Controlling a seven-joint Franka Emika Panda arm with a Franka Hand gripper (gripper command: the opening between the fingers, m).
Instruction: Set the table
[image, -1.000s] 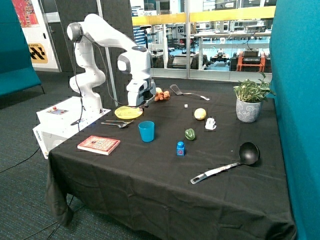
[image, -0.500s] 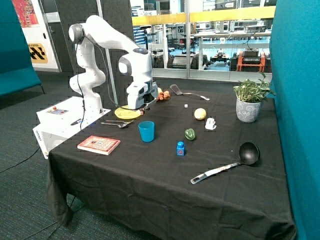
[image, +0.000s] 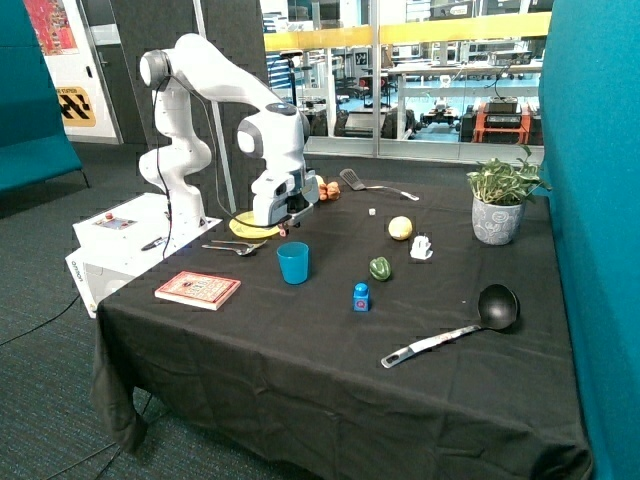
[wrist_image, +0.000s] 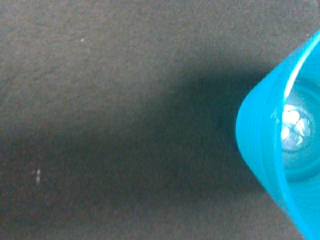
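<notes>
A blue cup (image: 293, 262) stands upright on the black tablecloth; in the wrist view its rim and inside (wrist_image: 282, 150) fill one side of the picture. A yellow plate (image: 243, 226) lies behind it, with a fork and spoon (image: 235, 247) in front of the plate. My gripper (image: 281, 231) hangs over the bare tablecloth, just behind and above the cup. The wrist view does not show the gripper itself. A spatula (image: 365, 184) lies at the back of the table and a ladle (image: 470, 322) near the front.
A red book (image: 198, 289) lies by the table's side edge. A lemon (image: 400, 228), green pepper (image: 380, 268), small blue bottle (image: 361, 297) and white object (image: 421, 247) sit mid-table. A potted plant (image: 498, 203) stands at the far side, and orange vegetables (image: 326, 190) lie behind the arm.
My arm has swung a little away from the orange vegetables, toward the blue cup. Nothing on the table has moved.
</notes>
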